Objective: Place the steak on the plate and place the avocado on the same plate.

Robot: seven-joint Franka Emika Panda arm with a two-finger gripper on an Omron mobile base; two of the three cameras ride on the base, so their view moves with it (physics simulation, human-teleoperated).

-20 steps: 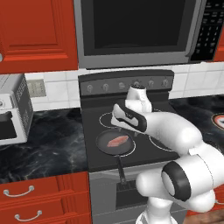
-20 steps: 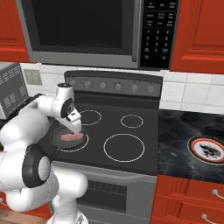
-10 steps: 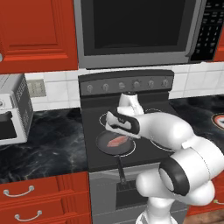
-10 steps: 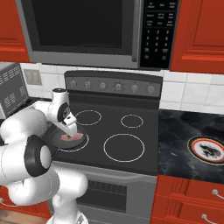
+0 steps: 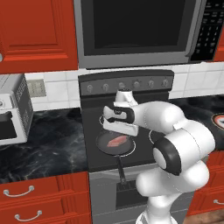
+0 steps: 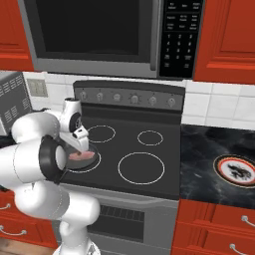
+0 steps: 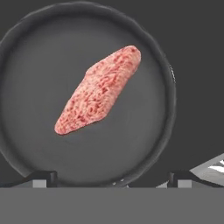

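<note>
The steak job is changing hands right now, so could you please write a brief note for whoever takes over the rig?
Gripper: open, empty, hanging over the pan on the stove's front left burner, tips either side of the view's bottom edge.
Steak: lying flat in the pan, untouched; also seen in the left base view.
Plate: on the dark counter right of the stove, nothing on it.
Avocado: I cannot place it.
Done: nothing is on the plate yet.
Left: lower, grip the steak, carry it to the plate, then find the avocado and put it there too.
</note>
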